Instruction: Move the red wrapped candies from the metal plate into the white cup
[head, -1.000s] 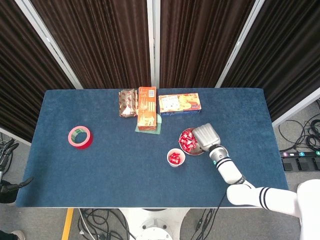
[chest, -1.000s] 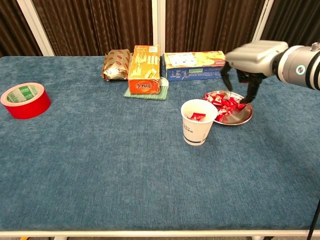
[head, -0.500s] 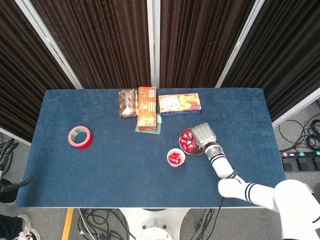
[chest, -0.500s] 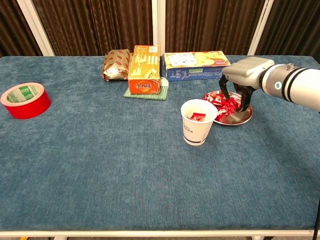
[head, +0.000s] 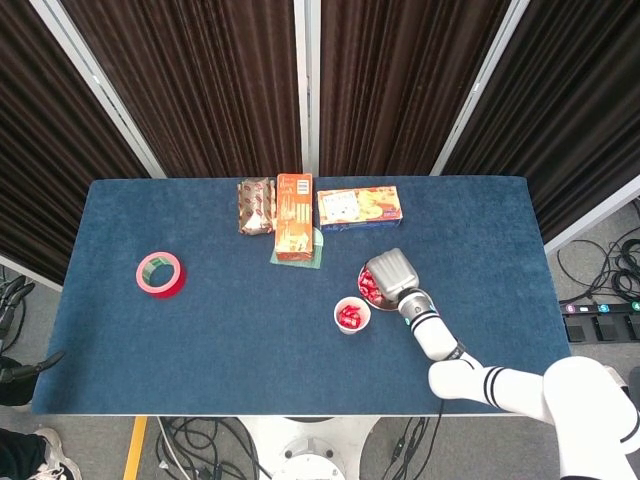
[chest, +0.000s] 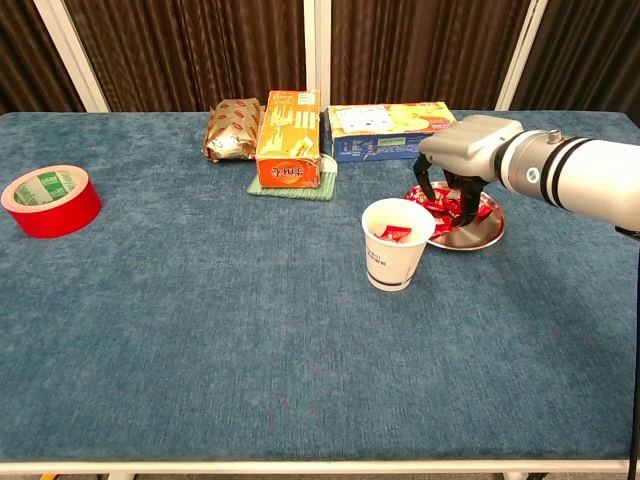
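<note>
Right robot hand (chest: 452, 185) poised over the metal plate (chest: 487, 233), fingers (chest: 470, 205) pointing down, tips down among the red wrapped candies (chest: 452, 211); whether anything is pinched between them cannot be told from either view. Seen from the head view as a grey block (head: 391, 274) covering most of the plate (head: 364, 276). Left robot hand partly visible at the left edge of the head view, out of sight in the chest view.

Candies small, bright red, glossy, with white markings on the wrappers, heaped loosely on the shallow round silver plate. Plate on the right half of the blue-covered table (chest: 200, 330), just right of and slightly farther back than the white cup (chest: 397, 244). Cup upright, paper, with a dark band and small print near its base; a few more red candies (chest: 393, 234) visible inside it, also plain from above (head: 350, 317) in the cup (head: 352, 314).

Farther back along the table: a brown foil packet (chest: 233, 128), an orange box (chest: 289, 139) standing on a green cloth (chest: 296, 187), and a flat biscuit box (chest: 391, 130) lying just behind the plate. Roll of red tape (chest: 47, 200) far off at the left edge.
</note>
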